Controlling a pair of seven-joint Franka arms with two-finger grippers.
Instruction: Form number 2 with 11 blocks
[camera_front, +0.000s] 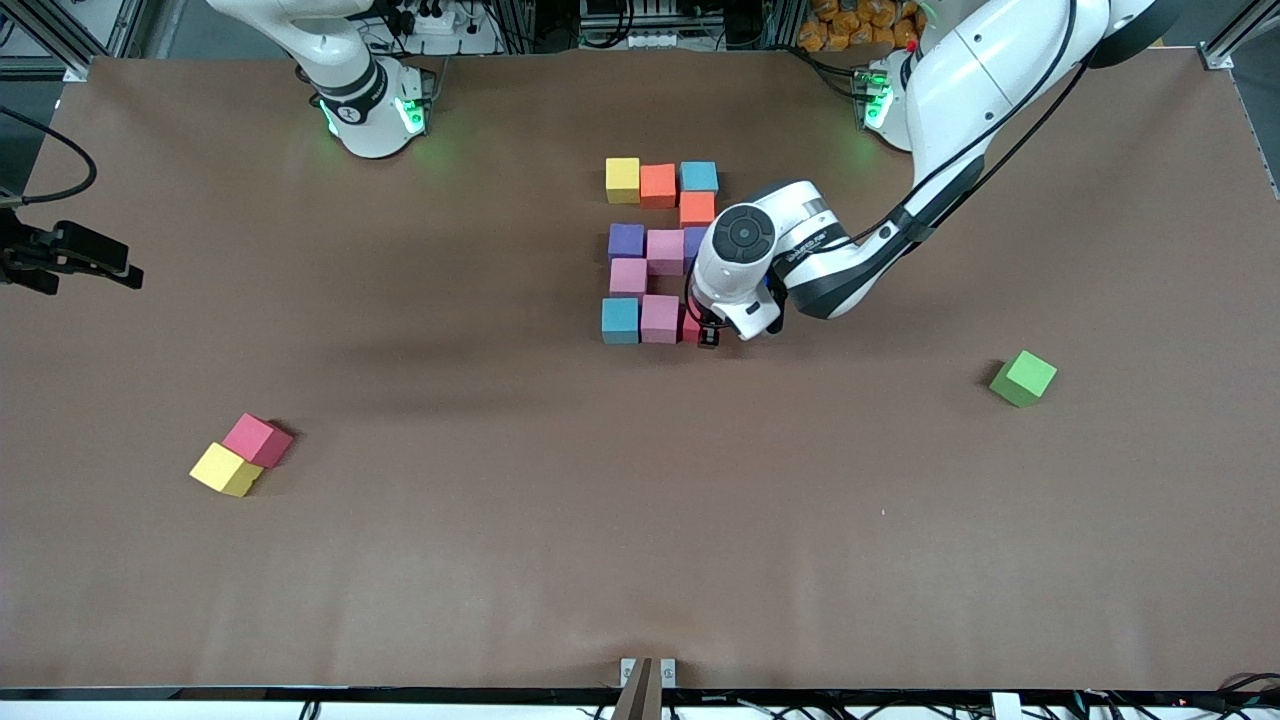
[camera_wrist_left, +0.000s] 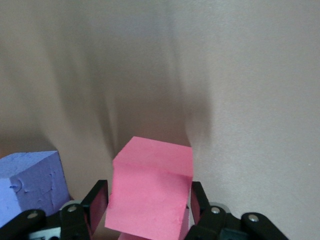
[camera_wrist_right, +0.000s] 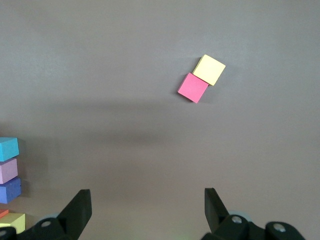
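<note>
The blocks form a blocky number 2 (camera_front: 660, 250) in the middle of the table: yellow (camera_front: 622, 180), orange (camera_front: 657, 185) and light blue (camera_front: 699, 177) in the row farthest from the front camera, down to light blue (camera_front: 620, 320), pink (camera_front: 659, 318) and a red cube (camera_front: 690, 326) in the nearest row. My left gripper (camera_front: 706, 332) stands low over that red cube (camera_wrist_left: 150, 200); its fingers (camera_wrist_left: 99, 202) flank the cube with thin gaps, open. A purple cube (camera_wrist_left: 32, 185) lies beside it. My right gripper (camera_wrist_right: 147, 210) waits open and holds nothing.
A loose red cube (camera_front: 258, 440) and a yellow cube (camera_front: 226, 469) touch each other toward the right arm's end, nearer the front camera; both show in the right wrist view (camera_wrist_right: 193, 87). A green cube (camera_front: 1022, 378) lies alone toward the left arm's end.
</note>
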